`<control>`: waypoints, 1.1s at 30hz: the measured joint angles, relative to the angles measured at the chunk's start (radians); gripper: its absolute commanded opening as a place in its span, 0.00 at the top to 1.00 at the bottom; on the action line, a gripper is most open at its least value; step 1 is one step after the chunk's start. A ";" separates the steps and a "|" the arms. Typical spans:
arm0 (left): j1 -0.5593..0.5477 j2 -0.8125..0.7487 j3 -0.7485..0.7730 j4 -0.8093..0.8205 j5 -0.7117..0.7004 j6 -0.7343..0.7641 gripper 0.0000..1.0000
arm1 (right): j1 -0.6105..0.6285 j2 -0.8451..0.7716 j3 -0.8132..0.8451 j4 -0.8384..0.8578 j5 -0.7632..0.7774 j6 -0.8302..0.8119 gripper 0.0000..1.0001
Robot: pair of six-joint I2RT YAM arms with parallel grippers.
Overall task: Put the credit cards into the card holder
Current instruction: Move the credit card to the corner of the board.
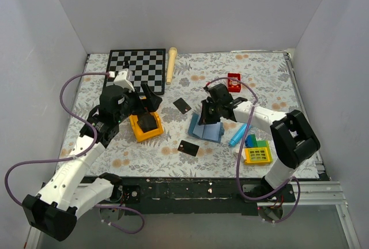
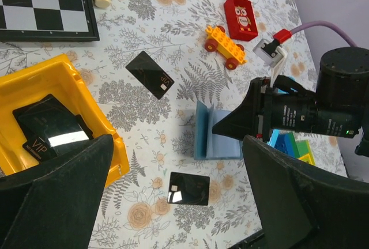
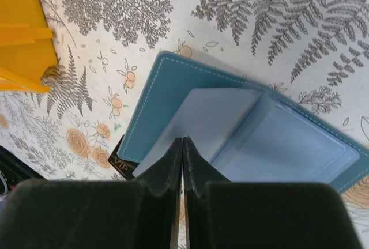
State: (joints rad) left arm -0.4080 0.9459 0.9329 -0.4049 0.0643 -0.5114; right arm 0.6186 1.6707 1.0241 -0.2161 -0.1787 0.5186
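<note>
The card holder (image 1: 207,129) lies open like a book in the middle of the table, slate-blue outside (image 3: 164,96) and lighter inside. My right gripper (image 1: 209,116) is shut, and its tips (image 3: 183,145) rest on the holder's raised inner leaf. I cannot tell whether the leaf is pinched. One black credit card (image 1: 182,105) lies flat behind and left of the holder, another (image 1: 188,147) in front and left of it. Both cards show in the left wrist view (image 2: 151,75) (image 2: 188,188). My left gripper (image 1: 143,100) hangs open over the yellow bin, its jaws empty (image 2: 179,168).
The yellow bin (image 1: 140,134) holds black VIP cards (image 2: 49,128). A chessboard (image 1: 137,67) and a wooden pin (image 1: 171,63) lie at the back. A red box (image 1: 234,82), an orange toy car (image 2: 226,46), a blue tube (image 1: 237,136) and coloured bricks (image 1: 257,152) sit to the right.
</note>
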 measured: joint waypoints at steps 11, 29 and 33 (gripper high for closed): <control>-0.055 -0.021 -0.080 0.009 0.040 0.013 0.06 | 0.000 -0.096 -0.066 -0.017 0.019 -0.014 0.47; -0.138 -0.021 -0.107 -0.003 -0.032 -0.006 0.06 | 0.000 -0.365 -0.086 -0.055 0.107 -0.140 0.37; -0.139 -0.020 -0.107 -0.004 -0.034 -0.005 0.07 | 0.000 -0.283 -0.010 -0.164 0.163 -0.209 0.35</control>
State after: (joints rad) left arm -0.5472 0.9260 0.8261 -0.4091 0.0303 -0.5167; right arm 0.6189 1.3872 1.0138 -0.3801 -0.0154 0.3096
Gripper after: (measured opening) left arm 0.939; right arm 0.622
